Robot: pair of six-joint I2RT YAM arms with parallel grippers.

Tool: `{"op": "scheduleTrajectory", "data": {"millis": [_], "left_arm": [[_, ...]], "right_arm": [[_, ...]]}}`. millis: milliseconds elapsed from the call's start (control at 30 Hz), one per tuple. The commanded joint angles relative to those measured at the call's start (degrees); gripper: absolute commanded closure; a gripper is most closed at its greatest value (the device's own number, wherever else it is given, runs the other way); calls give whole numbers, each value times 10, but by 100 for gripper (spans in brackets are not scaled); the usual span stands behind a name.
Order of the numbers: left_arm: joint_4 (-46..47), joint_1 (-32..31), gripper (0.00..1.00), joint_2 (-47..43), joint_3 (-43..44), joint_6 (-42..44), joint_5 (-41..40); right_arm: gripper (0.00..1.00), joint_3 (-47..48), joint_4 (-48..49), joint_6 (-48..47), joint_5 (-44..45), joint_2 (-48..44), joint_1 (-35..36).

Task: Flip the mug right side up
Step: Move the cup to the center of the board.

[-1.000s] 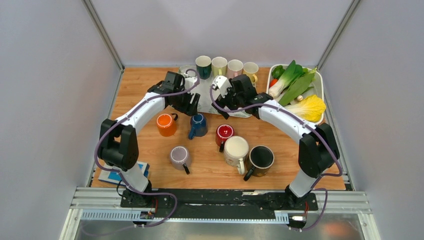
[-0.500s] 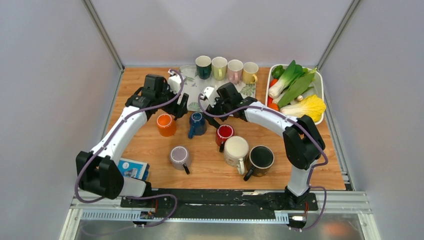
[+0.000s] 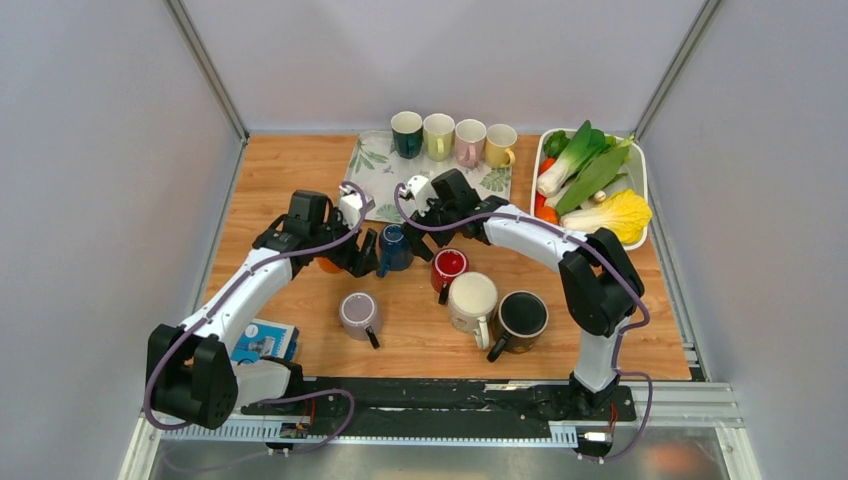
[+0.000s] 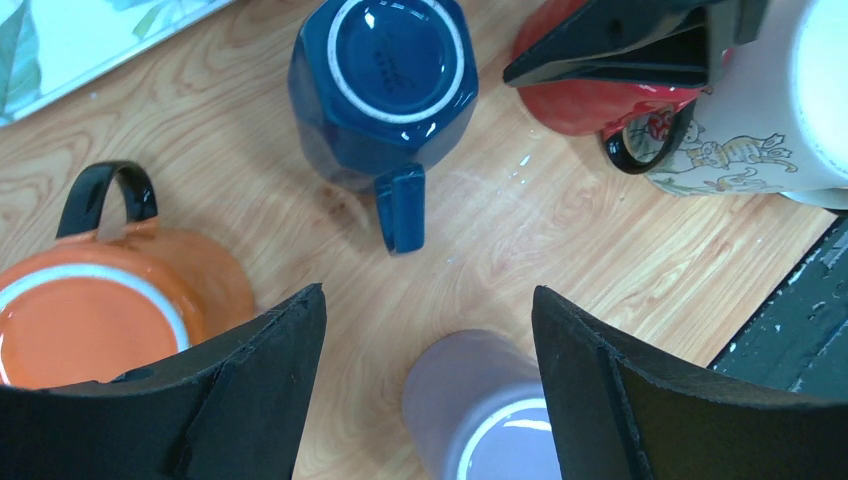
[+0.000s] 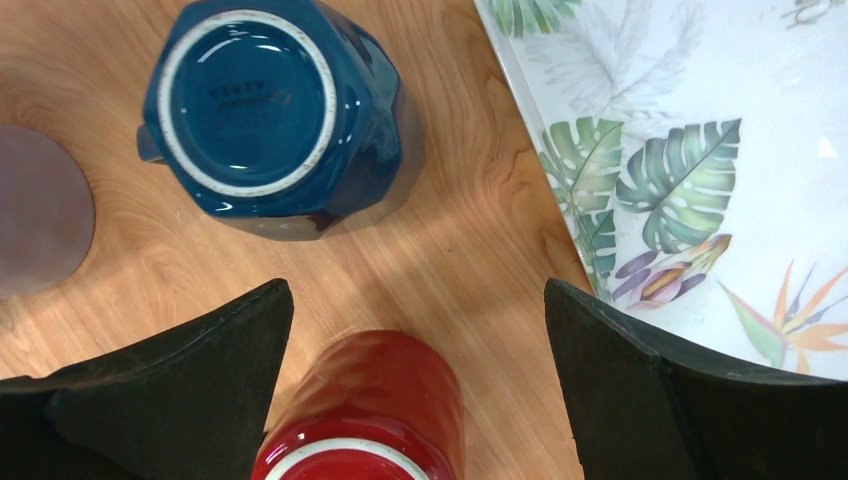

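4 mugs [image 3: 453, 136] on mat [image 3: 372, 160]; seemingly 6 on table [image 3: 280, 165].

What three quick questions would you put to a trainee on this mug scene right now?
1. True or false: the blue mug stands with its base facing up.
2. How many mugs stand in the row on the leaf-print mat at the back? A two, B four, C six.
3. Fill in: the left gripper and the right gripper each have their jaws ___, holding nothing.
Key: 1 true; 2 B; 3 open.
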Motion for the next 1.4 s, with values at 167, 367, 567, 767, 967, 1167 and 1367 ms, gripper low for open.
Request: {"op": "scheduleTrajectory", "data": {"millis": [167, 367, 567, 767, 967, 1167, 1367], "left_arm": [[52, 0, 19, 11, -55, 82, 34], [83, -10, 19, 13, -73, 112, 38], [93, -33, 20, 45, -58, 107, 50], [91, -52, 21, 34, -72, 112, 57], [72, -52, 21, 25, -68, 113, 62], [19, -52, 20, 2, -49, 165, 46], [-56, -45, 16, -19, -42, 260, 78]], "right_arm": [[0, 24, 31, 92, 70, 32, -19], [0, 62, 46, 109, 52, 66, -22], [0, 106, 46, 136, 34, 99, -16], [0, 118, 50, 128, 43, 105, -11], [0, 102, 46, 103, 58, 74, -36], [0, 57, 2, -27, 6, 34, -56], [0, -23, 12, -95, -87, -33, -37]]}}
